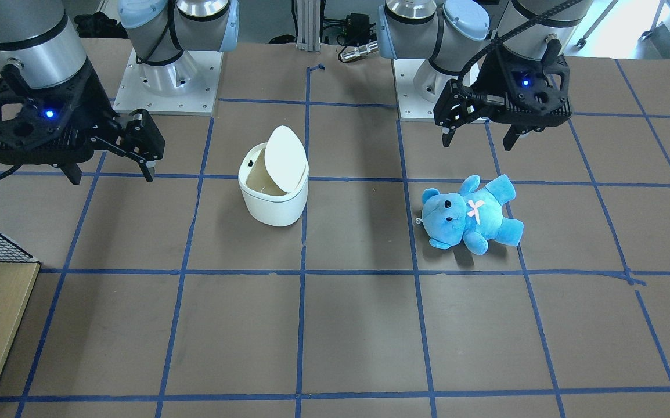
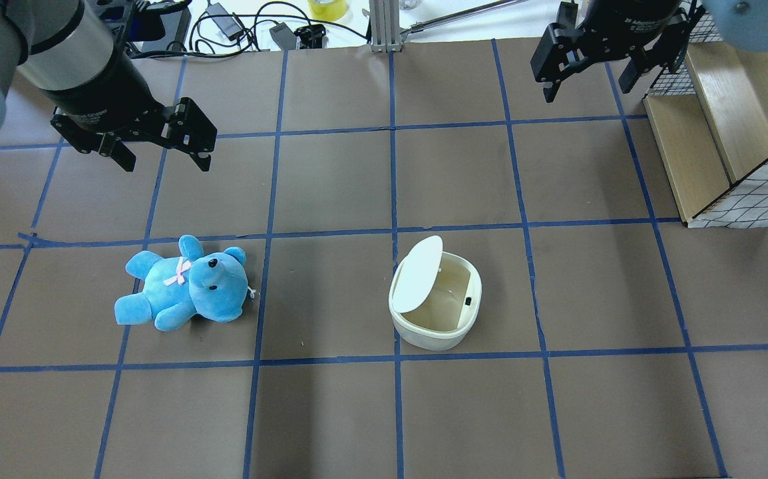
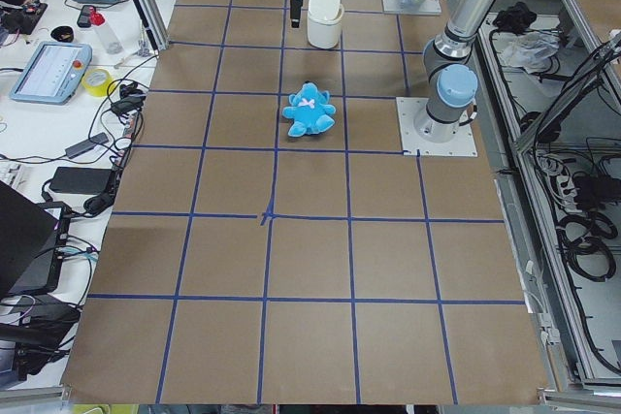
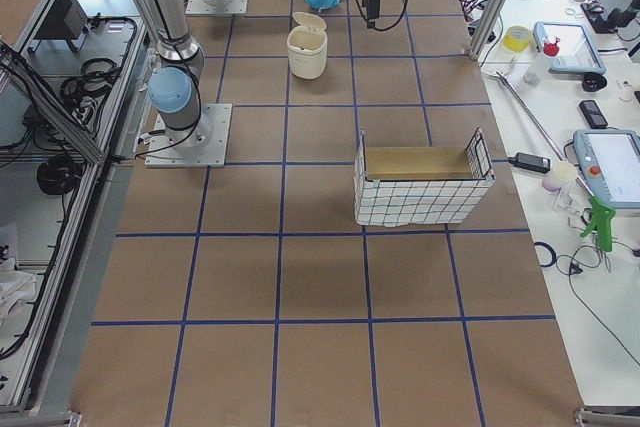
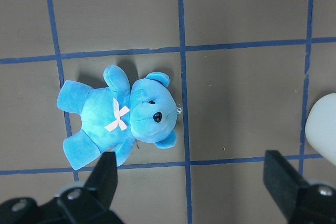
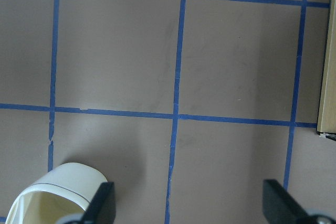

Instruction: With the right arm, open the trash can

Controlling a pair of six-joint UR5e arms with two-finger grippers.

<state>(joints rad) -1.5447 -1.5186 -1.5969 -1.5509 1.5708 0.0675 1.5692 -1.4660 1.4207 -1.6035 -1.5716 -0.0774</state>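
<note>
front cam: trash can sits mid worktop, lid already flipped up, beige inside showing. looks done to me.
overhead: right tool hangs spread apart, well clear of the can; next is probably just backing off. crate just beside the tool, mind that edge.
left wrist: left tool apart too, bear nearby.

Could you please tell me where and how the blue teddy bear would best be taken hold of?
Probably around the torso, just below the pink bow, coming straight down with the open left end effector. The teddy bear lies flat on its back, limbs spread, so its soft middle offers two free sides from above.
</note>
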